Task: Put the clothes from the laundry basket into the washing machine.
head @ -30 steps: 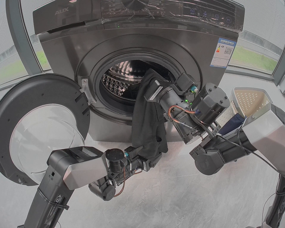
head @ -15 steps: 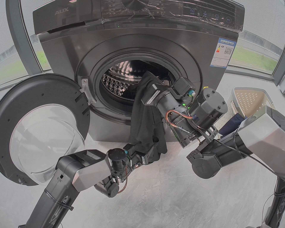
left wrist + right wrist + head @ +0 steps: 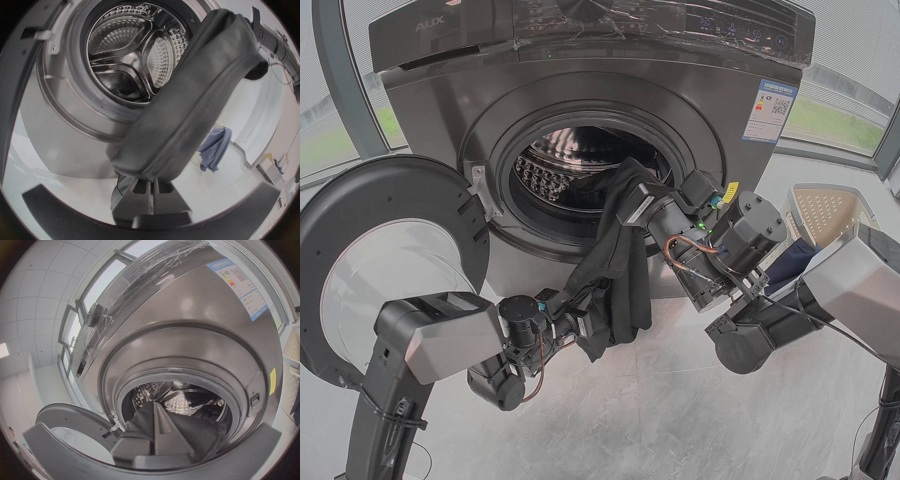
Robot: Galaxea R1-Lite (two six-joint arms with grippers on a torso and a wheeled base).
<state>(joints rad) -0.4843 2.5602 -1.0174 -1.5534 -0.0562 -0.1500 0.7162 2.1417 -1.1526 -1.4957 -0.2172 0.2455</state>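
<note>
Left tool point(image 3: 153, 187) and right tool point(image 3: 154, 410) clamp limp black cloth point(image 3: 619, 275) by the dimpled steel drum point(image 3: 550, 178).

The washing machine point(image 3: 444, 106) has a dark gunmetal-grey body with a faint metallic sheen, and a black control strip point(image 3: 675, 25) runs across its top. Its drum point(image 3: 544, 178) is bright silver, patterned with rows of small round holes. The door point(image 3: 394, 187) has a matte black rim around a pale, clear window. The garment point(image 3: 619, 262) is plain black, with no print. The laundry basket point(image 3: 831, 212) is cream, dotted with a regular grid of fine perforations, and the cloth point(image 3: 790, 262) in it is navy blue. The label point(image 3: 769, 109) on the machine is blue and white with small coloured bars. A sticker point(image 3: 731, 190) beside the opening is yellow. The floor point(image 3: 675, 406) is pale grey with faint marble veining.
</note>
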